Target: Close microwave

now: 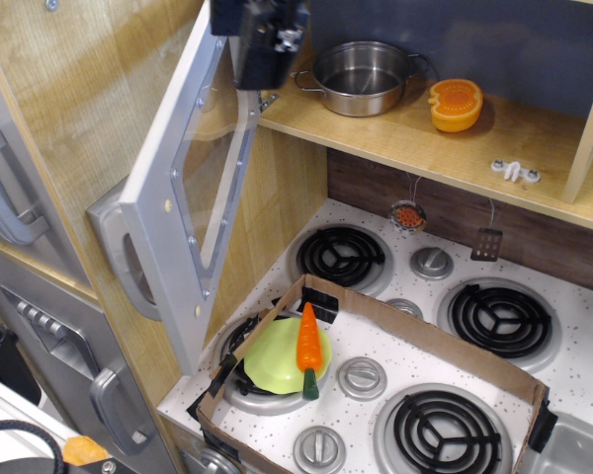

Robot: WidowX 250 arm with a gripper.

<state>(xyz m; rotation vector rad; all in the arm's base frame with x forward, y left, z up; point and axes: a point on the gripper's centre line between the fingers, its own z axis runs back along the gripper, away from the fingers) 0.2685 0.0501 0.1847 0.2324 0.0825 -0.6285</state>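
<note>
The microwave door (193, 188) is a silver-grey panel with a clear window and a curved grey handle (119, 252). It stands swung wide open, out to the left of the wooden shelf compartment (376, 123). My gripper (262, 44) is a dark shape at the top of the view, at the door's upper hinge edge, partly cut off by the frame. Its fingers do not show clearly, so I cannot tell whether it is open or shut.
A steel pot (361, 77) and an orange half (457, 104) sit on the shelf. Below is a stove top with black burners (341, 255) and a cardboard tray (376, 336) holding a green plate (277, 355) and a carrot (309, 346). Grey cabinet doors with handles (5, 193) stand at the left.
</note>
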